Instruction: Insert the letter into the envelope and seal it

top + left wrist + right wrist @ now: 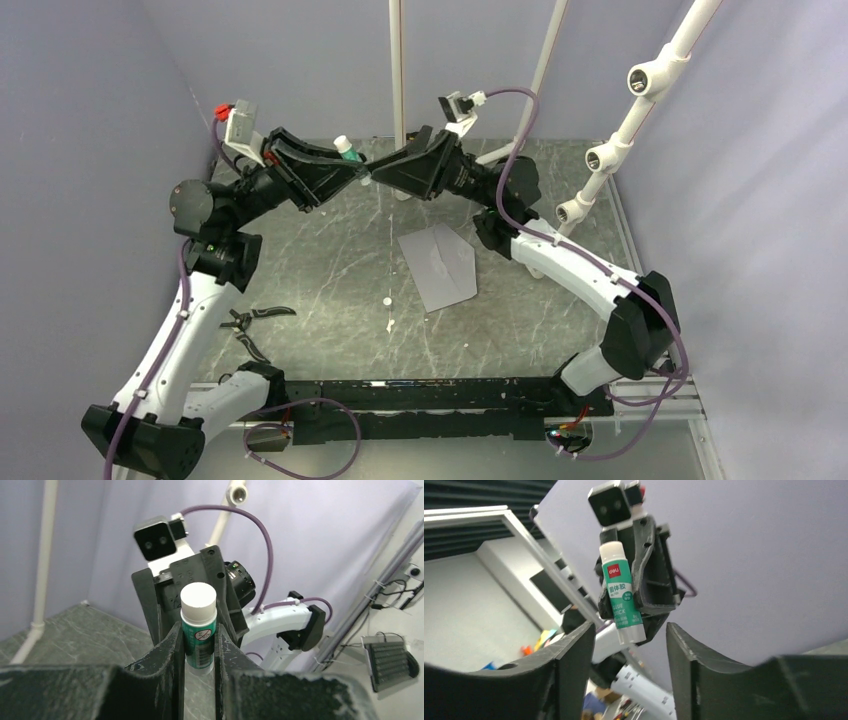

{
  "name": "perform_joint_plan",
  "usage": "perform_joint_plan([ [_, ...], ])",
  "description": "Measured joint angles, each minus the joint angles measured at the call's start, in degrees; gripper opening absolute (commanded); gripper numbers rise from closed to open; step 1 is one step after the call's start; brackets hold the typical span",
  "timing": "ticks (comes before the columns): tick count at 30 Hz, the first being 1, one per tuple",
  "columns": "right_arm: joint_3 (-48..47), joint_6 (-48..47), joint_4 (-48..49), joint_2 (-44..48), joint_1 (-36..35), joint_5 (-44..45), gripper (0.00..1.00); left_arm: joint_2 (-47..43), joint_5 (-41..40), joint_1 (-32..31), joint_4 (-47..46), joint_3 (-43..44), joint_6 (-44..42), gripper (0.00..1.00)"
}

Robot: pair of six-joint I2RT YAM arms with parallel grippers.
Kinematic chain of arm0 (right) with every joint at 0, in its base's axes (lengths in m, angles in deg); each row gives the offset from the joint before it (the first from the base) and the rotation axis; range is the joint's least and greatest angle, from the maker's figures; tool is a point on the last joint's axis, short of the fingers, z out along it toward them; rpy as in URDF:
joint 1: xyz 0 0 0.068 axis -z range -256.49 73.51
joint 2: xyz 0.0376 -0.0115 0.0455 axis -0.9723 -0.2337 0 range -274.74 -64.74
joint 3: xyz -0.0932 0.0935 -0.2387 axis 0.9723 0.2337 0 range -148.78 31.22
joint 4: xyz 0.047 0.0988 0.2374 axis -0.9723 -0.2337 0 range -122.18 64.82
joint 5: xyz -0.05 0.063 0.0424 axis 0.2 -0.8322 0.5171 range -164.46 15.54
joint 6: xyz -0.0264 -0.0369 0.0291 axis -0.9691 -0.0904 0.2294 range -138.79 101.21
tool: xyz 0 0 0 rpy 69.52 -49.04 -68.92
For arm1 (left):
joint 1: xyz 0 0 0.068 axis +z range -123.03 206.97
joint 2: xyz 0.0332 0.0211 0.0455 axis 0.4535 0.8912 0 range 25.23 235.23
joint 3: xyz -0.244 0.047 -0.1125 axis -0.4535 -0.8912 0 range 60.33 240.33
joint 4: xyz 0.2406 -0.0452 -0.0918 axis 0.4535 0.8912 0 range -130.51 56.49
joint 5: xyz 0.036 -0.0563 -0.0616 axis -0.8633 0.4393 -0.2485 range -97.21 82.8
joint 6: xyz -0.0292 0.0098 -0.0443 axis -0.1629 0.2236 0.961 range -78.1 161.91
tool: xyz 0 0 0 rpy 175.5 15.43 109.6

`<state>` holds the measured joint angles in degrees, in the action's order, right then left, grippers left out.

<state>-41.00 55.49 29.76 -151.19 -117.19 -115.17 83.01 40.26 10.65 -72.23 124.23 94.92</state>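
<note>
Glue stick (621, 592), "deli"-branded, between left fingers (167, 655)

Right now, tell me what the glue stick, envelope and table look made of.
Glue stick: smooth plastic, white cap, glossy green printed label.
Envelope: matte grey paper, thin and flat, with fold lines.
Table: dark grey with pale veins, likely stone or a stone-look laminate; cannot tell which.

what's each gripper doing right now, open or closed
left gripper: closed on the glue stick
right gripper: open, holding nothing
</note>
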Motion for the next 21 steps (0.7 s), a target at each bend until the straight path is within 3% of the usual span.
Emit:
perform_joint_plan([
  [3,-0.48,-7.17,-4.22,1.38,1.03,2.27,0.82,-0.87,-1.49,0.76,1.03,0.02,-0.85,0.02],
  [7,-5.03,-30.34,-23.61,4.92,-2.91,12.11,0.84,-2.03,-6.14,0.85,4.37,0.09,-1.05,0.02],
  [13,-8.48,-60.08,-39.43,7.87,-13.22,28.06,0.78,-1.4,-13.53,0.87,13.09,0.2,-1.01,0.02],
  [17,-8.48,-72.08,-43.85,7.69,-14.71,36.96,0.68,-1.14,-16.68,0.92,16.72,0.2,-1.03,0.02],
  [21,-9.79,-81.4,-46.49,6.23,-16.59,44.59,0.67,-1.14,-17.88,0.92,17.99,0.2,-1.05,0.02],
])
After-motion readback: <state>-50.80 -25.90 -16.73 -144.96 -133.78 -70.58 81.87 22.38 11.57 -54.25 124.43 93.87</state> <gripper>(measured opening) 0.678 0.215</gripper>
